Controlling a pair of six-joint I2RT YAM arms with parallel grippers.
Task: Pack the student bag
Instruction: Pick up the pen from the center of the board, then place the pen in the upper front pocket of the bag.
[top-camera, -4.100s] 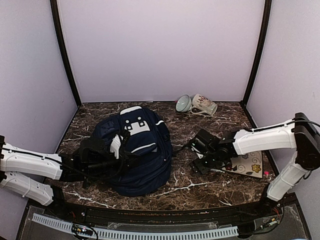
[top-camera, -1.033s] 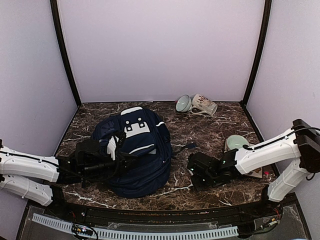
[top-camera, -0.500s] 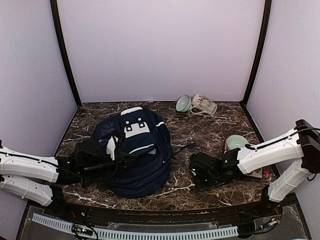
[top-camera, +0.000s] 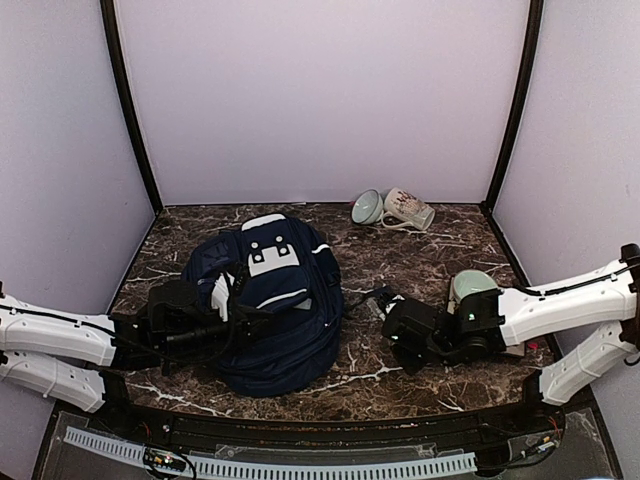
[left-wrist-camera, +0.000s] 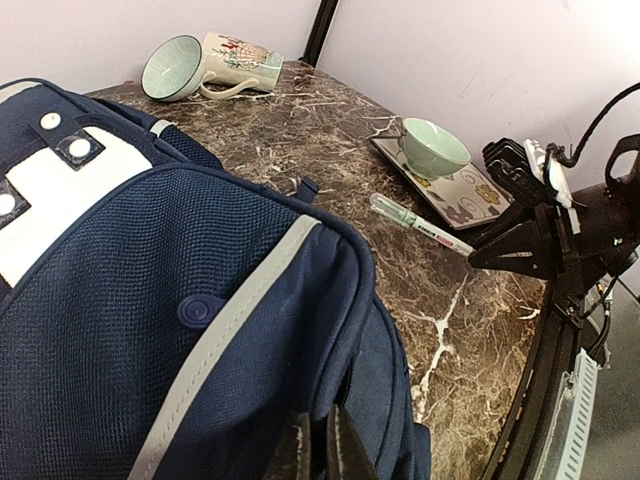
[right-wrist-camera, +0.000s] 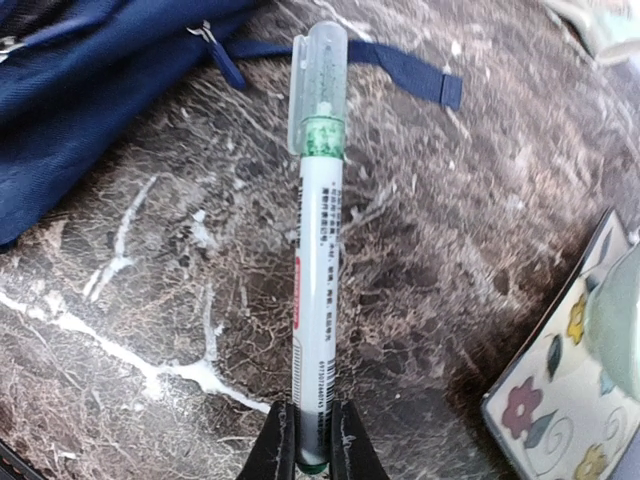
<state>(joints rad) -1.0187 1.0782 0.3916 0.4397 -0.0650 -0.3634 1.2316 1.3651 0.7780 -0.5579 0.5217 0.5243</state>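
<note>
1. Table (top-camera: 420, 250): dark marble with white veins, carrying everything below.
2. Bag (top-camera: 285, 330): navy, with a white patch and pale stripe trim. It lies slumped at left-centre, its patch end toward the far side.
3. Left gripper (left-wrist-camera: 318, 445): it reaches in low from the near left. Its fingers are pinched tight on a fold of the bag's near-left fabric.
4. Right gripper (right-wrist-camera: 312, 445): it sits low at near right, just right of the bag, pointing left. Its fingers are narrow and clamp the pen by its back end.
5. Tray (left-wrist-camera: 470, 195): flowered and flat, on the right side, partly under the right arm.
6. Mug (top-camera: 410, 208): tipped on its side at far centre-right.
7. Far bowl (top-camera: 366, 207): pale green, on its side, just left of the mug.
8. Tray bowl (top-camera: 472, 285): pale green, upright on the tray's far end.
9. Pen (right-wrist-camera: 318, 250): white barrel, green band, clear cap. The cap end points toward the bag's loose strap (right-wrist-camera: 400, 65). Whether the pen touches the marble I cannot tell.
</note>
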